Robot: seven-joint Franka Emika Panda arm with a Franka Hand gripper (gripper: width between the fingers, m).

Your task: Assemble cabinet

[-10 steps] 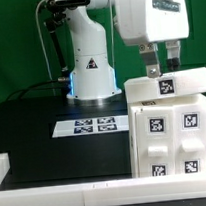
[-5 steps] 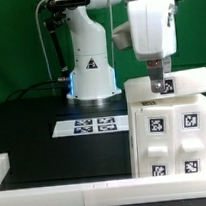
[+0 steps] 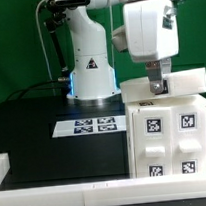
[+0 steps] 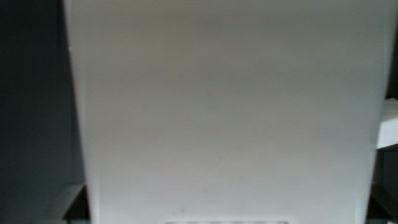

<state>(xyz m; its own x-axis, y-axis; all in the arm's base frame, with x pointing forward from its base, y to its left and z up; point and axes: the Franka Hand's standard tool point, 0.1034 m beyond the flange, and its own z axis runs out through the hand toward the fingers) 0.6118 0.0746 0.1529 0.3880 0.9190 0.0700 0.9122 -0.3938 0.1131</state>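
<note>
While pincer [image 3: 158, 87] meets top slab [image 3: 186, 81], grip can't tell, cabinet [image 3: 174, 136] looks mostly built; slab probably not yet seated.

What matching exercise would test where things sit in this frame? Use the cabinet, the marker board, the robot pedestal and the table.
Things:
1. cabinet
2. marker board
3. robot pedestal
4. table

Descriptions:
A. black surface under the other things
B. lying flat near the middle of the table
C. at the back, with a triangle sticker
D. standing at the exterior view's right, tags on its front face

Pairs: 1-D, 2-B, 3-C, 4-A
</note>
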